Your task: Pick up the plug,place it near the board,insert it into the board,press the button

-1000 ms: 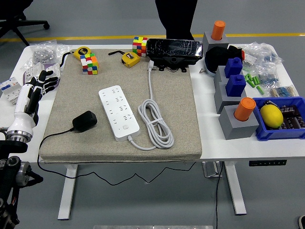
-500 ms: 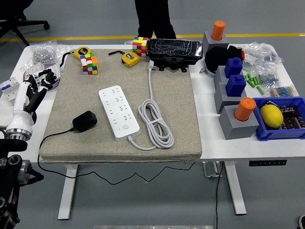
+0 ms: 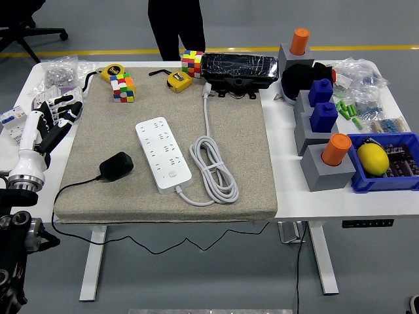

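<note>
On the mat [image 3: 249,163], toward its near-left corner: black plug [image 3: 116,165], lying flat, its thin black cord running off the mat's left edge and hanging below the bench [image 3: 327,199].
Mat centre: white board [image 3: 163,154], set diagonally, sockets up; button near its nearer end; plug just beside it to the left, not touching.
Right of the board: coiled white cable [image 3: 213,171], one strand leading to the far edge of the mat.
Left edge of the bench: left hand [image 3: 49,124], white with black fingers [image 3: 63,106] spread loosely, holding nothing, well apart from the plug.
Far edge: two colour cubes [image 3: 122,87], two yellow tape measures [image 3: 179,80], black wrapped box [image 3: 239,67].
Right side of the bench: grey blocks with orange cylinders [image 3: 338,150], blue blocks [image 3: 323,115], blue bin [image 3: 366,180] holding a lemon [image 3: 372,159].
Beyond the far edge: person's dark trouser legs [image 3: 175,26], standing.
</note>
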`<action>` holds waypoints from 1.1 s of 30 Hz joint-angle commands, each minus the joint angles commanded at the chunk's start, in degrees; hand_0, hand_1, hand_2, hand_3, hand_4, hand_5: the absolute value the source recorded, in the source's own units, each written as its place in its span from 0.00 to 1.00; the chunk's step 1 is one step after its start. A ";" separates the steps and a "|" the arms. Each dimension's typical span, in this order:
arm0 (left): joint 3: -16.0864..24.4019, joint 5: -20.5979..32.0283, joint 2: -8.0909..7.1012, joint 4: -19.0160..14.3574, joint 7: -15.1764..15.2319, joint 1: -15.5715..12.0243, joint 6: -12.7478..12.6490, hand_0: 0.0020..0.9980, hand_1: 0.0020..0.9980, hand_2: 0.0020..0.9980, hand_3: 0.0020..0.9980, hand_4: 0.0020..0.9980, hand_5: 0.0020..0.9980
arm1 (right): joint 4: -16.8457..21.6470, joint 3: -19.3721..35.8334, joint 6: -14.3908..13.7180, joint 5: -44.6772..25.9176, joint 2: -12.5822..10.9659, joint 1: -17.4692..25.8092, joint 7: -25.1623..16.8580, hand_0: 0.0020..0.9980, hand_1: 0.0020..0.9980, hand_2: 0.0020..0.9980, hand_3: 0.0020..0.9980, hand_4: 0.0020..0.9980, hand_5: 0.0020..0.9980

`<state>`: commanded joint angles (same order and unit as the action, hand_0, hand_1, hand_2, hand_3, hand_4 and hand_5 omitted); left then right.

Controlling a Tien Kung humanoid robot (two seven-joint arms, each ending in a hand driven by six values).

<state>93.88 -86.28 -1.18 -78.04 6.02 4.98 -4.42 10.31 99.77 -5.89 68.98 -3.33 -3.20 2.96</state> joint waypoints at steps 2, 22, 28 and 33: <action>0.01 -0.11 0.02 0.07 -0.05 -0.10 0.01 0.69 0.68 0.66 0.66 0.92 0.61 | 0.00 -0.12 0.00 -0.15 -0.03 0.01 -0.01 0.80 0.76 0.74 0.75 1.00 1.00; -1.01 -0.50 0.13 -0.31 -0.34 -0.06 -0.32 0.68 0.67 0.65 0.60 0.94 0.63 | 0.00 -1.19 0.56 -1.85 0.21 -0.45 0.25 0.79 0.75 0.74 0.75 1.00 1.00; -1.02 -0.36 0.05 -0.38 -0.18 0.11 -0.49 0.68 0.67 0.64 0.60 0.94 0.63 | 0.00 -1.78 0.65 -2.39 0.10 -0.81 0.31 0.79 0.74 0.73 0.75 1.00 1.00; -1.16 -0.38 -0.17 -0.35 -0.06 0.19 -0.62 0.68 0.67 0.64 0.60 0.94 0.63 | 0.00 -2.36 0.81 -2.89 -0.01 -0.93 0.37 0.79 0.74 0.73 0.75 1.00 1.00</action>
<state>92.73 -86.66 -1.35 -78.39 5.95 5.17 -5.04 10.31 97.41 -5.08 66.09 -3.33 -4.14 3.33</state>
